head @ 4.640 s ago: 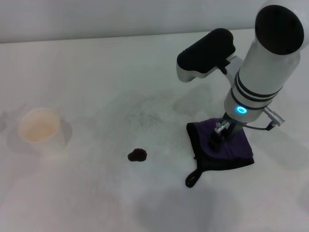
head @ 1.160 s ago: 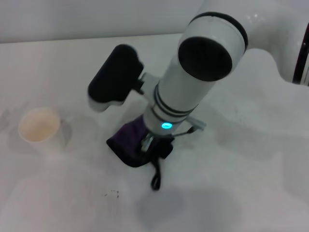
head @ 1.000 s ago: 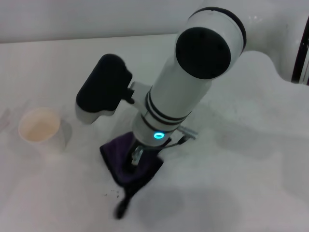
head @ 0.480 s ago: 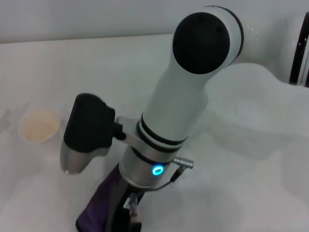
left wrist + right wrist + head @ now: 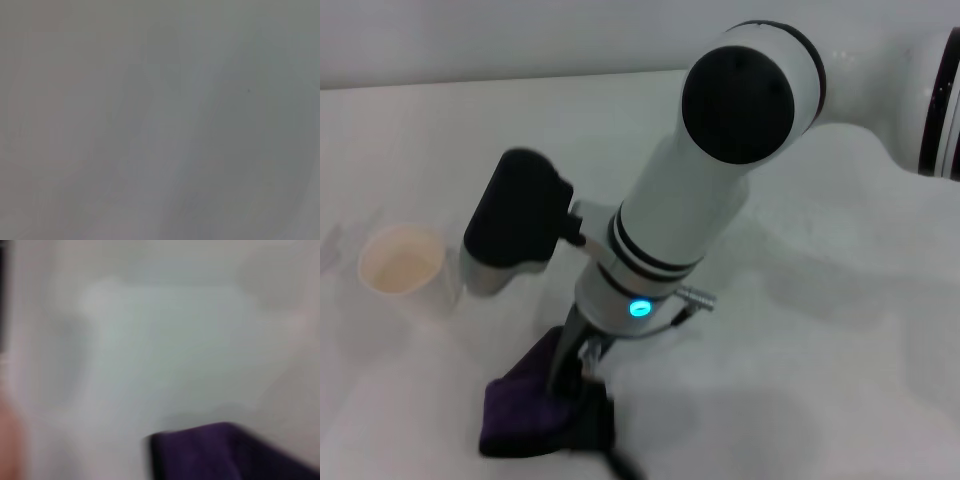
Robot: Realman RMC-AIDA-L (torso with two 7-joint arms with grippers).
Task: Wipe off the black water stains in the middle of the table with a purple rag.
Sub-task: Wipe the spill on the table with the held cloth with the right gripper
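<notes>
I'm pressing my right claw down onto the purple rag at the lower left of the head view, w/ the rag bunched flat on the surface. Claw looks clamped on the rag's upper edge, fingers pinching cloth. The right wrist view is showing a purple corner of it low in the frame. The black stain isn't showing anywhere; I can't tell if it's under the rag, behind my arm, or wiped off. A paper cup is sitting at mid left, near my wrist housing but apart from it. Left claw isn't in view.

To do this stroke well, imo: I'm keeping steady downward pressure so the cloth drags flat rather than rolling, sweeping short passes across the surface's middle, and steering clear of the cup.
</notes>
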